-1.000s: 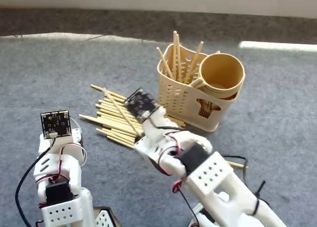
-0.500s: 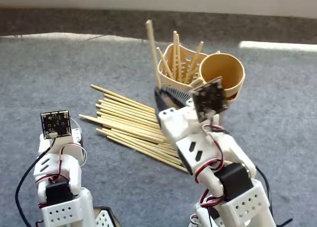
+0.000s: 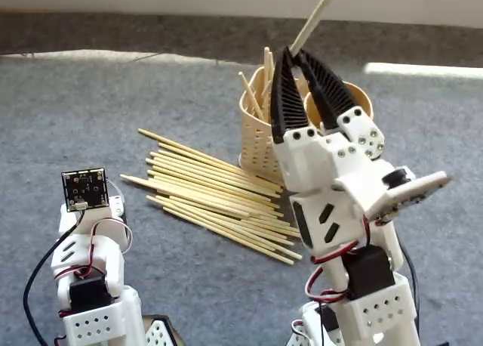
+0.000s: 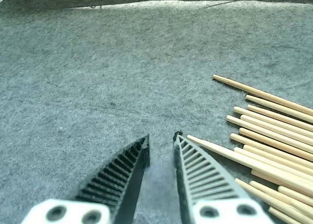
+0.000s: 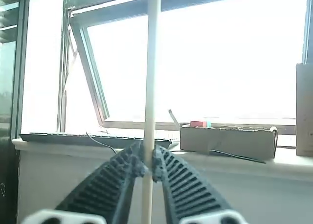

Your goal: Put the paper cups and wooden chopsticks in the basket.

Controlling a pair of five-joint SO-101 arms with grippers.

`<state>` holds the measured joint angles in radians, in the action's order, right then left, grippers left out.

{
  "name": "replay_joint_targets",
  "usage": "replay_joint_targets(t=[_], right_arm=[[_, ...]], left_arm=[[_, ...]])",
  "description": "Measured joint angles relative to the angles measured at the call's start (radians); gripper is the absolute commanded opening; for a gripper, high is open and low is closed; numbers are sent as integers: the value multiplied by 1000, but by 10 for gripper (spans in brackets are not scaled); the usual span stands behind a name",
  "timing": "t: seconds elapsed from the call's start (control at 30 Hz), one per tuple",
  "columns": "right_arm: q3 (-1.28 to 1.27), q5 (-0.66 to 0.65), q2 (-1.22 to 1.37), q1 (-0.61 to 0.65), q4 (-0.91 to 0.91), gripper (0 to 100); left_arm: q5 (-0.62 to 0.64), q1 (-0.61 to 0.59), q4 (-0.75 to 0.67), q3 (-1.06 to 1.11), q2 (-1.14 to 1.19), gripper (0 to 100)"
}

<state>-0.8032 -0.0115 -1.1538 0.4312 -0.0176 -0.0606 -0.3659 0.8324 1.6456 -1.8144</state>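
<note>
R gripper [image 3: 293, 53]: up high, tips pointing up, fingers pressed together on 1 chopstick.
held chopstick [image 3: 315, 17]: 1 pc. Pale wood, thin, straight. Gripped near its lower end, rest juts past the tips, tilted to the right. In high view it lines up over basket's far side.
right wrist view: R gripper [image 5: 148, 158] pinches held chopstick [image 5: 153, 62], which runs upright btw the two fingers.
R arm [image 3: 347, 210]: white, near-right, in front of basket. Hides basket's right half + most of the cup.
L gripper [image 4: 162, 137]: low over carpet, fingers a little spread, nothing btw them. One fingertip sits just beside the end of a pile stick.
L arm [image 3: 87, 240]: white, near-left, well apart from basket.
basket [image 3: 256, 142]: 1. Cream plastic, slotted walls, upright, far-centre on carpet, just beyond pile's right end.
paper cup [image 3: 362, 98]: tan, in basket's right part. Rim only partly visible, so at least 1; can't tell if more.
basket sticks [image 3: 268, 66]: approx 3–4 visible, standing tilted in basket's left part. Others may be behind the gripper.
pile [image 3: 211, 191]: loose chopsticks lying flat, roughly parallel, left of basket, btw the two arms. Well over 10, overlapped, exact no. can't tell.
left wrist view: pile [image 4: 264, 136] shows its stick ends, same pale wood.
carpet [image 3: 151, 97]: grey, felt-like, under everything.
bkgd: bright window [image 5: 220, 62], cardboard box [image 5: 225, 142] on the sill.
</note>
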Motion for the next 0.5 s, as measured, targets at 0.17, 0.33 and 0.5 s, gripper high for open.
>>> replay_joint_targets(t=[0.17, 0.33, 0.5], right_arm=[[0, 0, 164, -8, -71, 7], [0, 0, 338, -9, -160, 7], [0, 0, 436, -35, -181, 7]], left_arm=[[0, 0, 0, 0, 0, 95], [0, 0, 0, 0, 0, 95], [0, 0, 0, 0, 0, 95]])
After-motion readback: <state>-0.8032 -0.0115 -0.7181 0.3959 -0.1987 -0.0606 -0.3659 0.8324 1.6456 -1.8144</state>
